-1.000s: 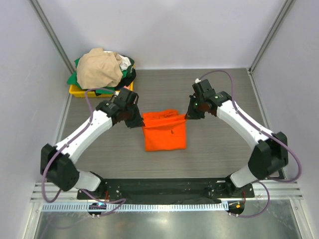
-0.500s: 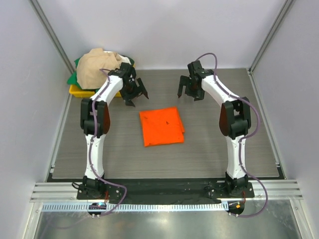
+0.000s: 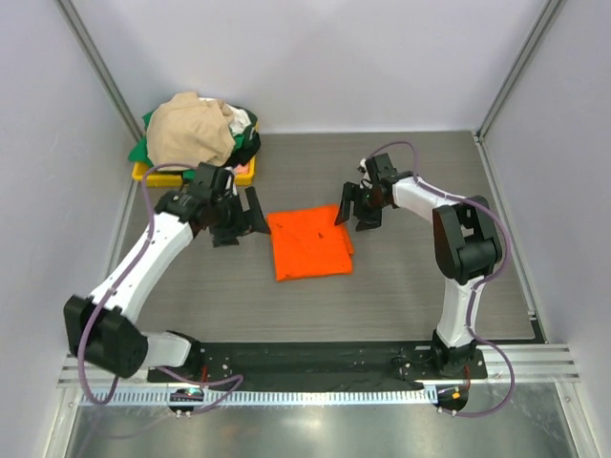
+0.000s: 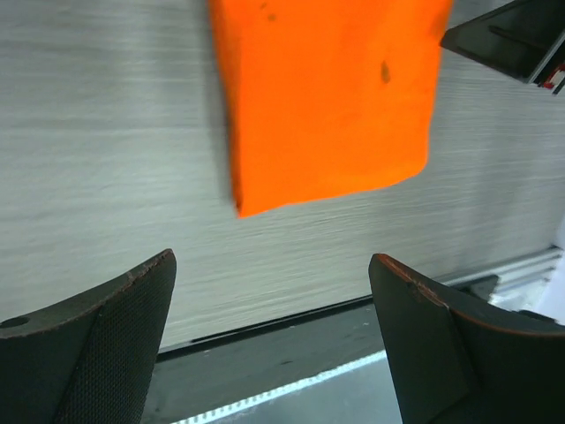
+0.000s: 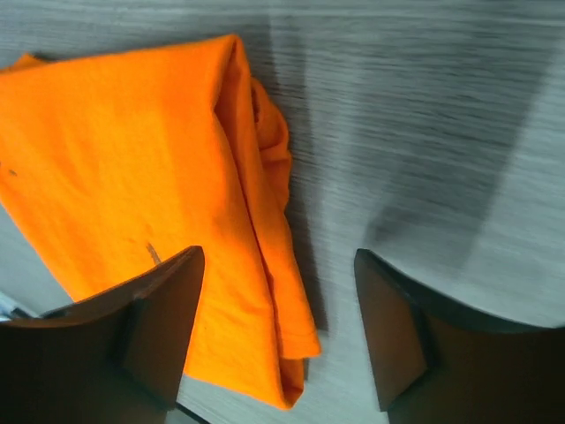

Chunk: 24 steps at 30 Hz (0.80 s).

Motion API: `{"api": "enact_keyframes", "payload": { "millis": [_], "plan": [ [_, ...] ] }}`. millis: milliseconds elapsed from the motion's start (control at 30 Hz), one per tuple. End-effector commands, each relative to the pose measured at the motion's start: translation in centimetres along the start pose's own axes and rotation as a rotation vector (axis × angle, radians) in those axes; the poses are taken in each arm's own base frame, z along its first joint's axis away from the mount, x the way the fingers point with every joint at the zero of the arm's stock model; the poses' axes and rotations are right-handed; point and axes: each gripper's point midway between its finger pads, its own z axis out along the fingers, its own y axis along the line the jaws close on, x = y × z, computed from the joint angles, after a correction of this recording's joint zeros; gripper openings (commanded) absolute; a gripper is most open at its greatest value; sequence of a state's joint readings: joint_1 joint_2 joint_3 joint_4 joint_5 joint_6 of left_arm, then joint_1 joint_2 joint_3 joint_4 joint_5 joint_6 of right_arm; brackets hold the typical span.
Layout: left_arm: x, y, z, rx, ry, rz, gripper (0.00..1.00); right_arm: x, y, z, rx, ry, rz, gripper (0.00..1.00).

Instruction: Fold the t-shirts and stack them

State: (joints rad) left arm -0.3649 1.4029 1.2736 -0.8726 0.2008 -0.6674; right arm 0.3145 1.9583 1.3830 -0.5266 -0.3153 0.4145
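A: Orange t-shirt (image 3: 310, 243) lies folded into a rough square mid-table, its right edge a bit bunched. Which step is this?
B: I'd judge that fold done. The left fingers (image 4: 88, 353) and the right fingers (image 5: 132, 336) stand apart, holding nothing, one pair at each side of it.
A: Next?
B: Probably gripping the folded t-shirt's right edge with the right fingers and shifting it to the right; the heap is on the yellow bin (image 3: 151, 176) at the far left corner; the beige t-shirt (image 3: 191, 129) lies on top.
A: The setting?
B: Grey wood-grain table (image 3: 420, 286), pale walls (image 3: 315, 57) close around
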Motion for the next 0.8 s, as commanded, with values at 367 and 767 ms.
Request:
{"api": "enact_keyframes", "payload": {
  "millis": [367, 767],
  "plan": [
    [3.7, 10.0, -6.2, -0.256, -0.309, 0.038, 0.92, 3.2, 0.2, 5.2, -0.133, 0.062, 0.003, 0.02],
    [2.3, 9.6, -8.8, -0.213, -0.467, 0.074, 0.92, -8.9, -15.2, -2.9, 0.303, -0.153, 0.051, 0.02]
  ]
}}
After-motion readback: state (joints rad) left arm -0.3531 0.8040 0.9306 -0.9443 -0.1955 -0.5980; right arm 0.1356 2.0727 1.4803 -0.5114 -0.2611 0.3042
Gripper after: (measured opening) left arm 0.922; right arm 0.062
